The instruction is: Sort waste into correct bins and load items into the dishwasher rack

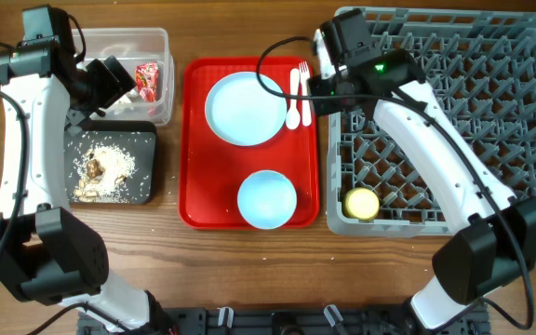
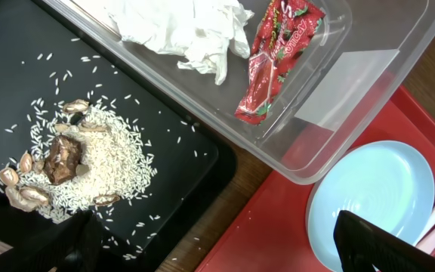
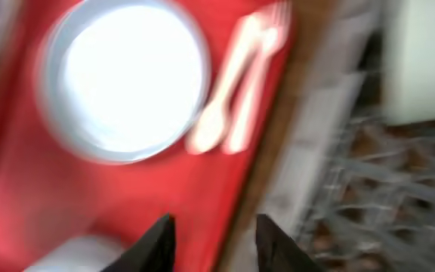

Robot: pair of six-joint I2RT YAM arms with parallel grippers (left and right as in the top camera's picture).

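The waste looks sorted: the napkin (image 2: 191, 30) and wrapper (image 2: 274, 60) lie in the tub (image 1: 161, 107) at the upper left, and the rice (image 1: 110, 166) with its brown scraps sits on the black tray (image 1: 147, 191) just below it. Loading the rack (image 1: 454, 112) seems to be the step in hand. The cup (image 1: 362, 203) stands in the rack's lower left corner, while the plate (image 1: 246, 109), one bowl (image 1: 267, 199), the spoon (image 1: 292, 113) and the fork (image 1: 305, 93) lie on the red tray (image 1: 198, 140) in the middle of the table (image 1: 249, 270). The right end effector (image 3: 214, 242) hangs over the rack's upper left edge, beside the cutlery. Its wrist view is blurred, but the fingers stand somewhat apart with nothing between them. The left end effector (image 1: 110, 82) hovers over the tub and black tray, fingers wide apart and empty. The next move is probably a reach down for the spoon or fork, which calls for a low, narrow pinch. Both are thin and flat, and they lie side by side, just right of the plate and close to the red tray's raised right rim, with the rack wall right beyond it. That leaves little room on either side. Bare tray shows between plate and bowl, and most of the rack's pegged floor is free.
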